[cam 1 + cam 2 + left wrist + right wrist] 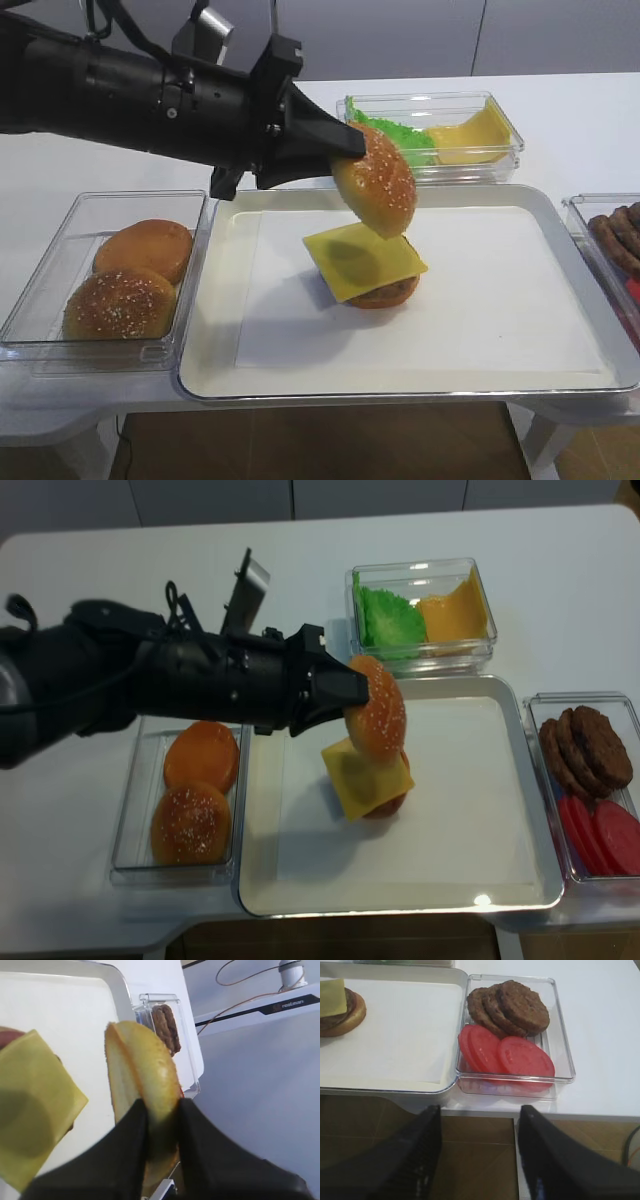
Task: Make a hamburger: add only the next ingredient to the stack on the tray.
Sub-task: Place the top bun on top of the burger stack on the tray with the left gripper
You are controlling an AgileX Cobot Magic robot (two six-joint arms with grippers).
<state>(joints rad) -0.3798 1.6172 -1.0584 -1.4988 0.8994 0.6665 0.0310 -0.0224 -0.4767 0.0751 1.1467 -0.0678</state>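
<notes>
surface: white table (pixel 560 570) | on it: tray (pixel 520 810), three clear tubs (pixel 130 810)

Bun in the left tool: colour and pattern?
Golden-brown dome with pale sesame speckles, the sesame bun top; shows best in the exterior high view.

We've got the black left gripper (pixel 352 692) pinching a round, sesame-speckled golden-brown bun top (pixel 376 721), tilted on edge just above the small burger stack with the square yellow cheese slice (pixel 366 777). That stack sits on the big paper-lined silver metal tray (pixel 500 880).
</notes>
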